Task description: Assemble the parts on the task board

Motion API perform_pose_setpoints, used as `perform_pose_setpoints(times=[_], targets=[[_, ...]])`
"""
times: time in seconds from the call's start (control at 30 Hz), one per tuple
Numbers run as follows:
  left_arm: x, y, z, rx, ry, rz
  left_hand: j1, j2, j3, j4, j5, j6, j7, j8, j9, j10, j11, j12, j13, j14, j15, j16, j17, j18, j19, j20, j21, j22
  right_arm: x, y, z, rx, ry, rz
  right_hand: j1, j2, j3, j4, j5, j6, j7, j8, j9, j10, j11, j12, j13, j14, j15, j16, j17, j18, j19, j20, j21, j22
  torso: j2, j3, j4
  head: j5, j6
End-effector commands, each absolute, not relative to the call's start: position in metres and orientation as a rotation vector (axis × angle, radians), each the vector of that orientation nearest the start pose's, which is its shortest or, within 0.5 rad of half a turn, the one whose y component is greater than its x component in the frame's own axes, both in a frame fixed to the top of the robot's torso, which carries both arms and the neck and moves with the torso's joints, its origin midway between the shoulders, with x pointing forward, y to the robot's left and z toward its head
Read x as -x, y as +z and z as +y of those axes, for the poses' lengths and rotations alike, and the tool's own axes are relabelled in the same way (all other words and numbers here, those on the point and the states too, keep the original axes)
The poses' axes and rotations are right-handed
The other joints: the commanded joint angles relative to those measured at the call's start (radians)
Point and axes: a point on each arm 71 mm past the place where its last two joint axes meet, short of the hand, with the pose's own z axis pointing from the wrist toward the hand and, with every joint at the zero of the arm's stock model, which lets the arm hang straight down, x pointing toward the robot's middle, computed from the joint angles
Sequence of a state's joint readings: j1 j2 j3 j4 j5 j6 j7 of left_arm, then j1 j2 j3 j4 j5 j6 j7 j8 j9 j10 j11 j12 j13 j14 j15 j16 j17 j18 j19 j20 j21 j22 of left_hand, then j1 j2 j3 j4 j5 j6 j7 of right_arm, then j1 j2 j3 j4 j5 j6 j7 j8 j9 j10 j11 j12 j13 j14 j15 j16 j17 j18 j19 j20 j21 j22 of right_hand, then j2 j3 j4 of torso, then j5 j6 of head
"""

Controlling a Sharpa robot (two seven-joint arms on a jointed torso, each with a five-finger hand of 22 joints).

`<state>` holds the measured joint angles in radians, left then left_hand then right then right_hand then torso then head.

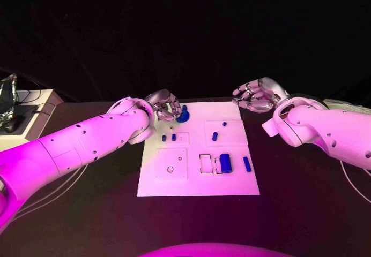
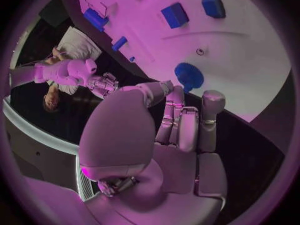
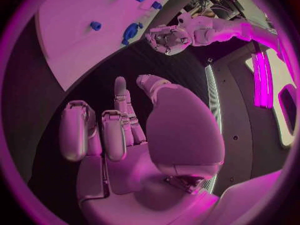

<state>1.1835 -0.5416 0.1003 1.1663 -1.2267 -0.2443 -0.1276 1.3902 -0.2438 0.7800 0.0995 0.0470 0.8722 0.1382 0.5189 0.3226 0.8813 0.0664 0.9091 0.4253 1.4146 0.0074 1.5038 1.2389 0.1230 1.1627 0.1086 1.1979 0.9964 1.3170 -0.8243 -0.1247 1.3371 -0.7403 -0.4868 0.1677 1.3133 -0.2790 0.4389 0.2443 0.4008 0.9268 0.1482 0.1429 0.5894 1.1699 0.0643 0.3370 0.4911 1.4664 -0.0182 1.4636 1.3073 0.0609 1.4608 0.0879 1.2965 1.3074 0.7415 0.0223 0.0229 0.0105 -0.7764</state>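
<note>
The task board [image 1: 199,171] lies mid-worktop with most blue parts [image 1: 225,163] lying loose on it, so assembly appears barely begun, while the left hand [image 1: 164,105], released, hovers beside a round blue part [image 1: 183,115] at the far-left corner, and the right hand [image 1: 259,95] hangs empty, fingers apart, off the far-right corner.

Black table [image 1: 309,214], matte, spans the whole lower part of the head view. Behind its far edge: a dark backdrop [image 1: 185,43], no detail in it. At the left edge, a pale side stand [image 1: 31,120] just beside the table, with cables [image 1: 31,96] and a crumpled shiny object [image 1: 8,93] on top.
</note>
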Motion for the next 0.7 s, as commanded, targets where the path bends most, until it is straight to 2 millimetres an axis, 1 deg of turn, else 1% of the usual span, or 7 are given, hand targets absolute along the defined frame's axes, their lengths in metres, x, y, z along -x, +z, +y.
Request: perform_pose_setpoints(times=[0.03,0.1,0.17,0.3,0.37,0.6,0.7], targets=[[-0.556,-0.173,0.151,0.177,-0.805,1.692,-0.011,0.003,-0.002,-0.010,0.004,0.003,0.009,-0.006,-0.002,0.005,0.005,-0.025,-0.014,-0.012,0.001,-0.007,-0.014,0.017,-0.011,-0.002,-0.009,-0.009,-0.531,-0.154,-0.257,-0.434,0.914,1.480,-0.010,0.001,0.003,0.003,0.001,0.006,0.000,-0.003,0.001,0.009,0.000,-0.006,-0.001,0.059,0.005,0.005,0.059,-0.003,0.011,0.000,0.006,0.104,-0.001,0.0007,0.0003,0.000,0.000],[-0.556,-0.173,0.152,0.179,-0.807,1.698,-0.012,0.006,-0.003,-0.014,0.004,0.005,0.010,-0.010,-0.004,0.008,0.006,-0.047,-0.026,-0.020,0.002,-0.014,-0.030,0.019,-0.020,-0.001,-0.019,-0.022,-0.531,-0.154,-0.257,-0.434,0.914,1.480,-0.010,0.001,0.003,0.003,0.001,0.006,0.000,-0.003,0.001,0.009,0.000,-0.006,-0.001,0.059,0.005,0.005,0.059,-0.003,0.011,0.000,0.006,0.104,0.000,0.0007,-0.0001,0.001,0.000],[-0.556,-0.174,0.155,0.183,-0.809,1.707,-0.013,0.013,-0.005,-0.020,0.004,0.009,0.014,-0.021,-0.008,0.017,0.009,-0.087,-0.047,-0.034,0.005,-0.025,-0.055,0.023,-0.032,0.001,-0.034,-0.040,-0.531,-0.154,-0.257,-0.434,0.914,1.480,-0.010,0.001,0.003,0.003,0.001,0.006,0.000,-0.003,0.001,0.009,0.000,-0.006,-0.001,0.059,0.005,0.005,0.059,-0.003,0.011,0.000,0.006,0.104,0.000,0.0001,-0.0004,0.001,0.000],[-0.555,-0.175,0.159,0.195,-0.812,1.715,-0.011,0.019,-0.009,-0.027,0.004,0.018,0.014,-0.028,-0.011,0.031,0.010,-0.120,-0.063,-0.037,0.005,-0.030,-0.063,0.024,-0.034,0.001,-0.039,-0.045,-0.531,-0.154,-0.258,-0.434,0.914,1.480,-0.010,0.001,0.003,0.003,0.001,0.006,0.000,-0.003,0.001,0.009,0.000,-0.006,-0.001,0.059,0.005,0.005,0.059,-0.003,0.011,0.000,0.006,0.104,0.000,0.0005,0.0003,0.001,-0.001],[-0.555,-0.176,0.160,0.201,-0.814,1.718,-0.007,0.026,-0.008,-0.033,0.004,0.026,0.014,-0.033,-0.013,0.042,0.010,-0.140,-0.072,-0.039,0.005,-0.033,-0.066,0.024,-0.033,0.001,-0.040,-0.045,-0.531,-0.154,-0.258,-0.434,0.914,1.480,-0.010,0.001,0.003,0.003,0.001,0.006,0.000,-0.003,0.001,0.009,0.000,-0.006,-0.001,0.059,0.005,0.005,0.059,-0.003,0.011,0.000,0.006,0.104,-0.001,0.0005,0.0006,0.002,0.000],[-0.555,-0.179,0.166,0.213,-0.817,1.727,-0.001,0.030,-0.009,-0.042,0.004,0.033,0.014,-0.041,-0.015,0.053,0.009,-0.160,-0.080,-0.040,0.004,-0.036,-0.071,0.024,-0.033,0.000,-0.041,-0.047,-0.531,-0.154,-0.258,-0.435,0.914,1.480,-0.010,0.001,0.003,0.003,0.001,0.006,0.000,-0.003,0.001,0.009,0.000,-0.006,-0.001,0.059,0.005,0.005,0.059,-0.003,0.011,0.000,0.006,0.104,0.000,0.0007,-0.0007,0.003,0.000],[-0.555,-0.179,0.168,0.213,-0.824,1.728,-0.005,0.025,-0.017,-0.048,0.004,0.031,0.017,-0.060,-0.021,0.062,0.013,-0.198,-0.096,-0.051,0.006,-0.046,-0.089,0.026,-0.038,0.002,-0.047,-0.055,-0.531,-0.154,-0.258,-0.435,0.913,1.480,-0.011,0.001,0.003,0.003,0.000,0.006,0.000,-0.004,0.002,0.010,0.000,-0.008,-0.002,0.059,0.005,0.005,0.059,-0.004,0.011,0.000,0.007,0.105,0.000,0.0008,-0.0009,0.003,0.001]])
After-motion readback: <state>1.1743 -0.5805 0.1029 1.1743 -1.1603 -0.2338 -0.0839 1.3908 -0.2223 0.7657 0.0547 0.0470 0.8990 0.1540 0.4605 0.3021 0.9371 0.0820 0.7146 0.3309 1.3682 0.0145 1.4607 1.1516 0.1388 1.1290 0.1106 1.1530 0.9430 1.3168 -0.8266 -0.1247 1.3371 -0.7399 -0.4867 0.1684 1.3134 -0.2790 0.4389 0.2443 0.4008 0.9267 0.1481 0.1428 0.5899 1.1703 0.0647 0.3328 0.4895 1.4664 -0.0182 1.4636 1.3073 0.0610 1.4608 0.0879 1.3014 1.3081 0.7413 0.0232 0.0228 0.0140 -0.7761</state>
